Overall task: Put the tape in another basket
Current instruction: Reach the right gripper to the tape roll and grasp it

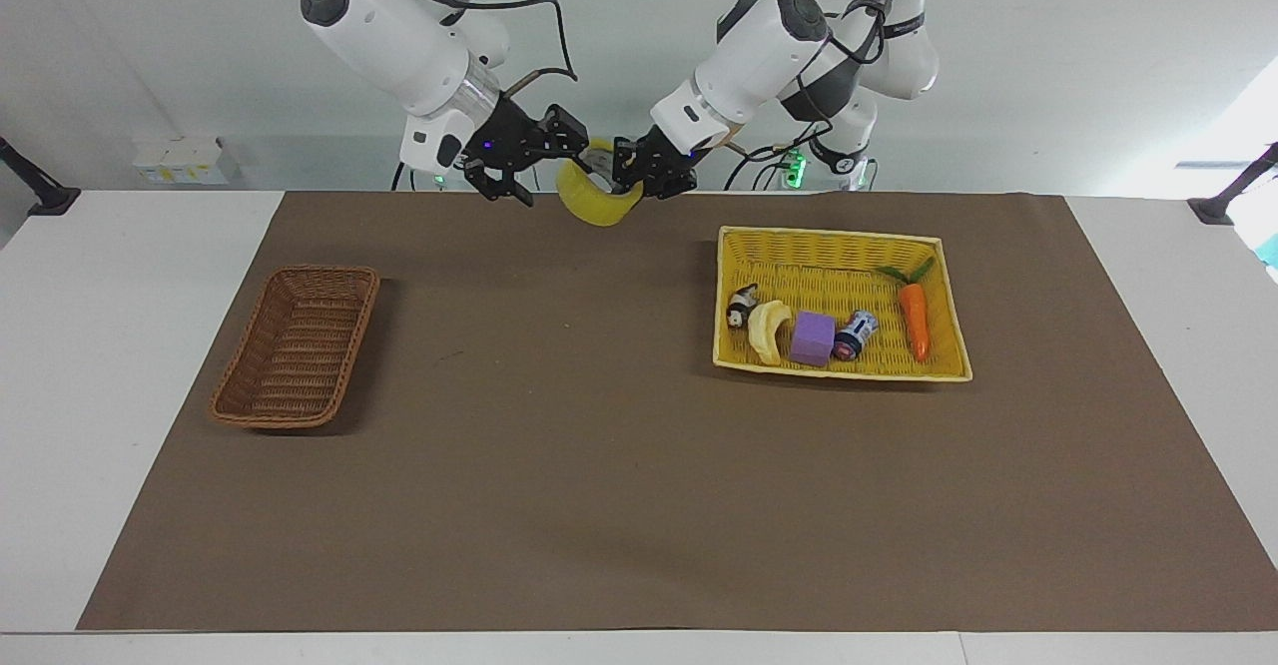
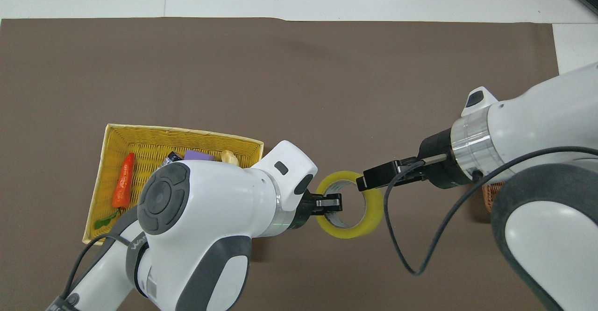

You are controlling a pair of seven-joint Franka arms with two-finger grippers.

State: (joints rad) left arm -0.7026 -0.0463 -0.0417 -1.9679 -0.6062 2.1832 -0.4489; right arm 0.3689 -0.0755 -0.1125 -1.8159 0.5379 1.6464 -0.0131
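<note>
I'm looking at a white table (image 1: pixel 150 236) w/ a big brown mat (image 1: pixel 619 505) covering most of it; white strips are showing along the edges. A plain pale grey wall (image 1: pixel 1078 56) is running along the robots' end. Bright light (image 1: pixel 1260 111), maybe a window, is coming in at the left arm's end. Black clamp brackets (image 1: pixel 1233 191) are sitting at both table corners by that wall, and a small white box thing (image 1: pixel 185 159) is sitting by the wall at the right arm's end.

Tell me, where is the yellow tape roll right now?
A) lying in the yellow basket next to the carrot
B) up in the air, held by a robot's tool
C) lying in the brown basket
B: the left tool is shut on the tape, holding it above the mat.
</note>
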